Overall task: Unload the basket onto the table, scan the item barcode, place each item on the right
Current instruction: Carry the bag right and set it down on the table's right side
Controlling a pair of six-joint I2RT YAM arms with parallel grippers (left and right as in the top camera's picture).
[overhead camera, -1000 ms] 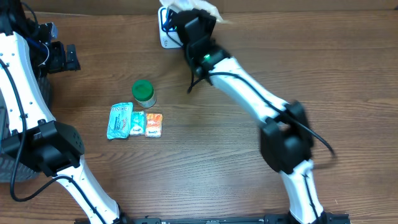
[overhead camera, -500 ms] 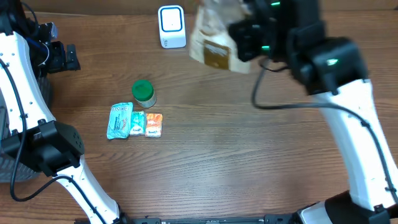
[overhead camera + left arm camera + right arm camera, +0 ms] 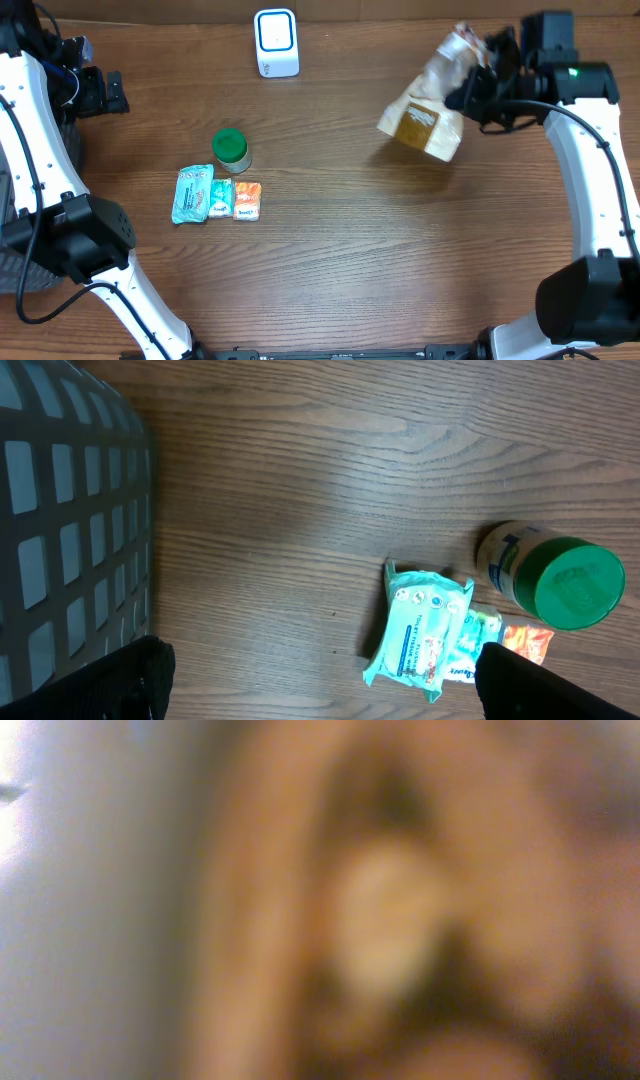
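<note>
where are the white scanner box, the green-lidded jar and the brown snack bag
white box-shaped scanner (image 3: 276,40): overhead view, middle of its top face
green-lidded round jar (image 3: 230,144): overhead view, on the green lid
brown and clear plastic snack bag (image 3: 420,122): overhead view, on its brown label

Bare worktop (image 3: 360,260) is lying open across the middle and near edge, leaving free passage. On the left, a green-capped jar (image 3: 231,148) and three packets (image 3: 216,195) are sitting close together and blocking that patch, while the white scanner (image 3: 276,42) is standing alone at the far edge. The brown bag (image 3: 425,115) is hanging over the right side, and a grey basket (image 3: 70,530) is crowding the left edge.
</note>
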